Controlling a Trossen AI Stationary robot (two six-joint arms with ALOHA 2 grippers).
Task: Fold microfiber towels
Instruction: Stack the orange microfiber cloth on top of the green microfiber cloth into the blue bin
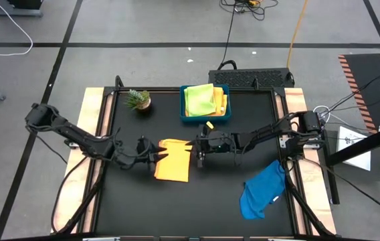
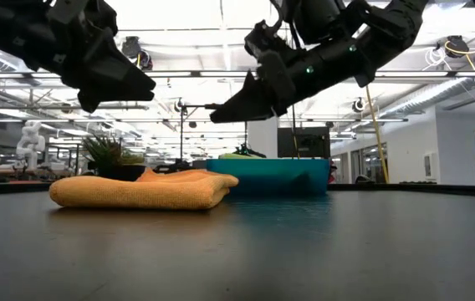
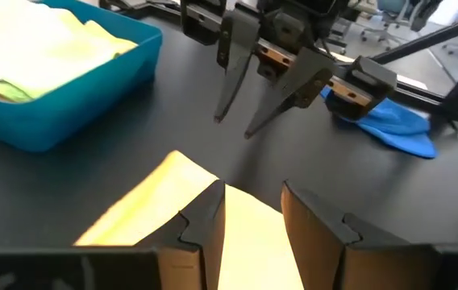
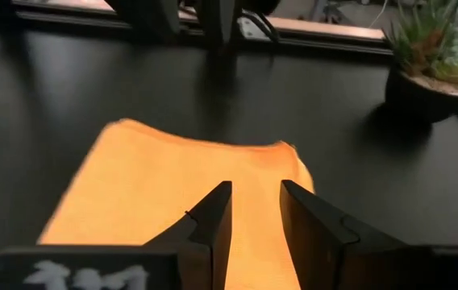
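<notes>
An orange microfiber towel (image 1: 173, 159) lies folded in several layers on the black table, its underside flat on the surface (image 2: 145, 191). My left gripper (image 1: 155, 155) hovers above the towel's left edge, open, with nothing between its fingers (image 3: 253, 205). My right gripper (image 1: 200, 148) hovers above the towel's right edge, also open and empty (image 4: 256, 205). In the low view both grippers (image 2: 150, 86) (image 2: 218, 114) stand clear above the towel. A blue towel (image 1: 263, 191) lies crumpled at the near right.
A blue tray (image 1: 204, 120) at the far middle holds yellow and lime green towels (image 1: 200, 99). A small potted plant (image 1: 138, 100) stands at the far left. Bare black table lies in front of the orange towel.
</notes>
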